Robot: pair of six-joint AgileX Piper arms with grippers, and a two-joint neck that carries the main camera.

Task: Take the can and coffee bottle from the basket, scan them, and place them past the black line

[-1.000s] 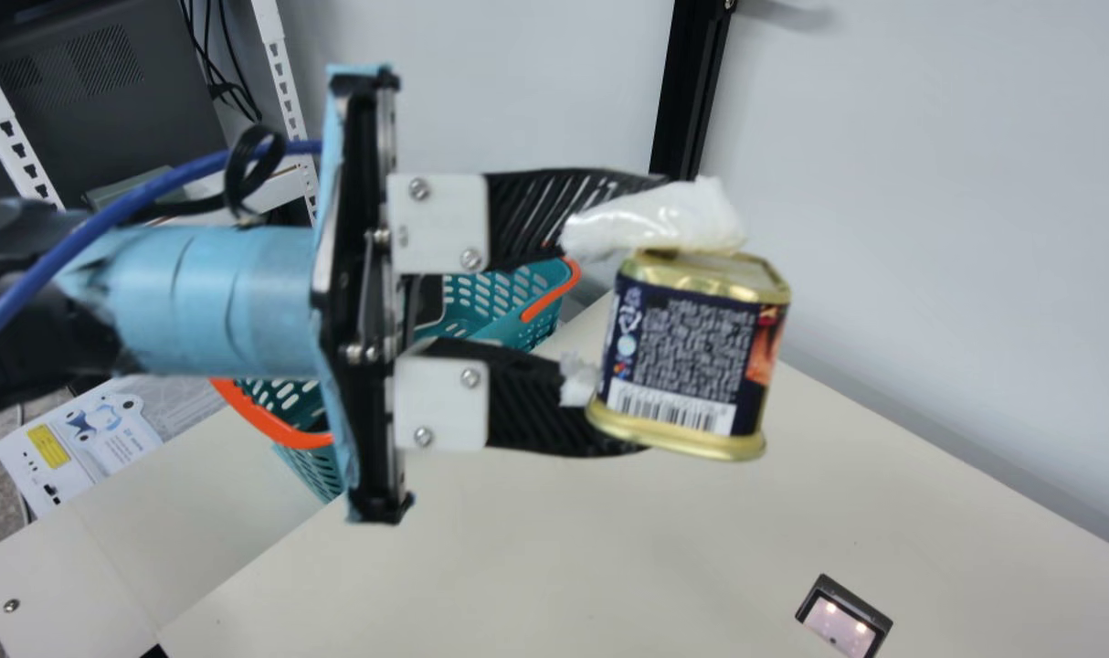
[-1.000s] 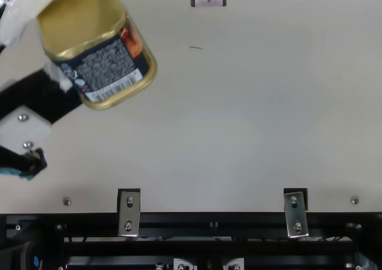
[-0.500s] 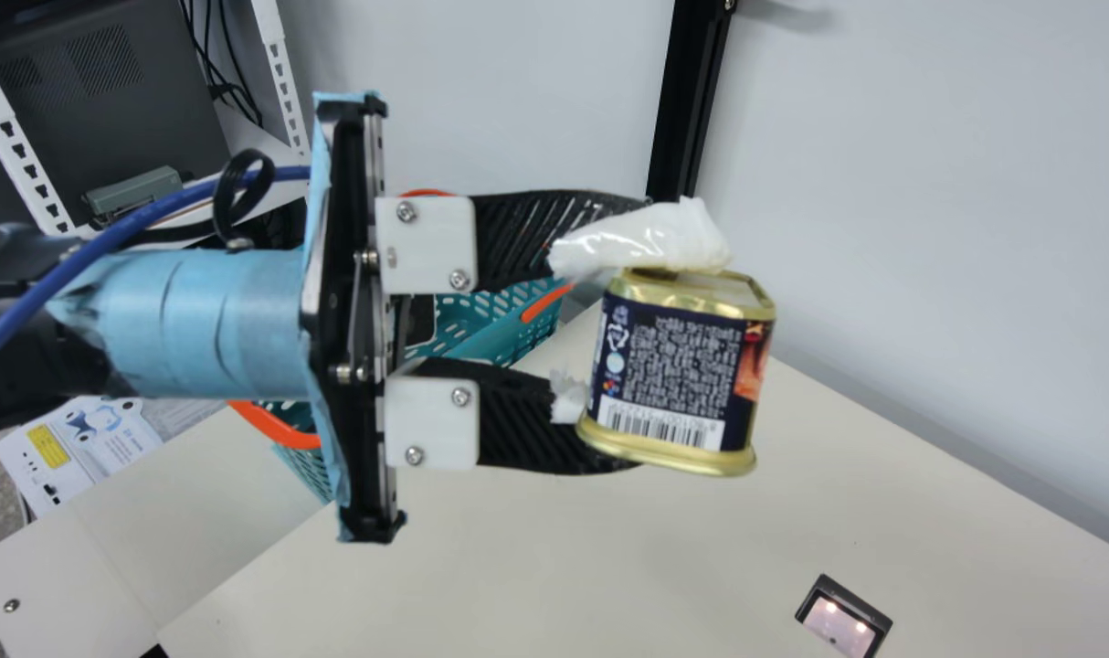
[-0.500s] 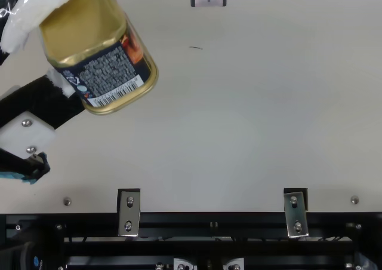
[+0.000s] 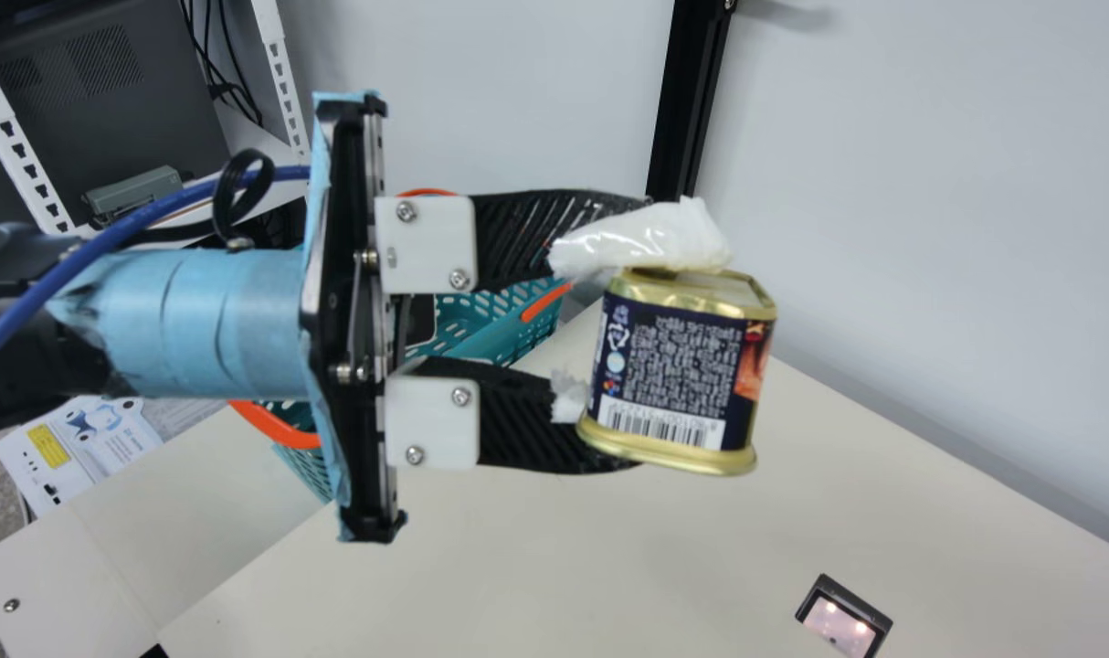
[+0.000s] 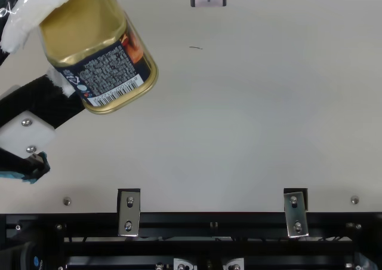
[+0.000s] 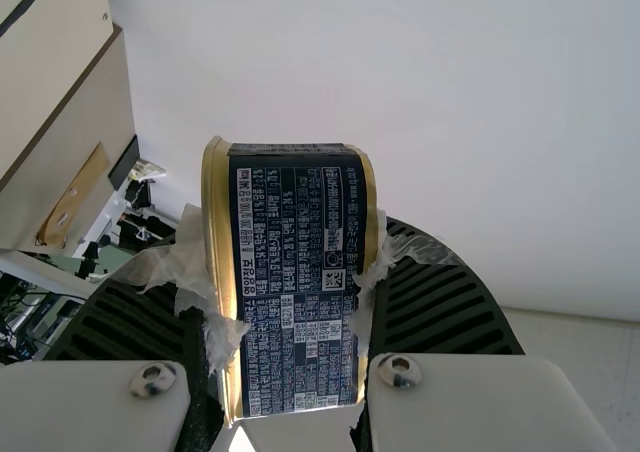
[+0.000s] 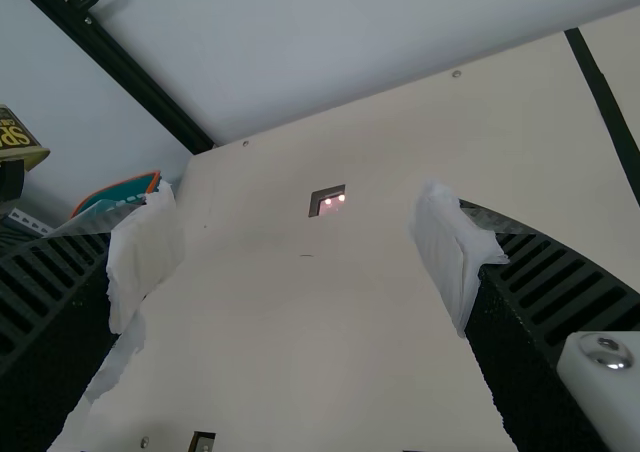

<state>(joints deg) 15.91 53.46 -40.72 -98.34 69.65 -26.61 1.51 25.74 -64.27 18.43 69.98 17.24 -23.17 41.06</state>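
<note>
Above the surface [image 5: 609, 567], the left tool [image 5: 664, 352] is held out sideways, with the can [image 5: 678, 370] clamped between its padded fingertips. Slightly tilted, the can is held clear of the scanner [image 5: 842, 625]. The right tool [image 8: 298, 257] is held with its fingers spread. The basket [image 5: 495, 334] is partly hidden behind the left tool, which is cut off in the top view.

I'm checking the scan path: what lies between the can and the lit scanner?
In the main view, bare cream tabletop shows between the can and the lit scanner.
</note>
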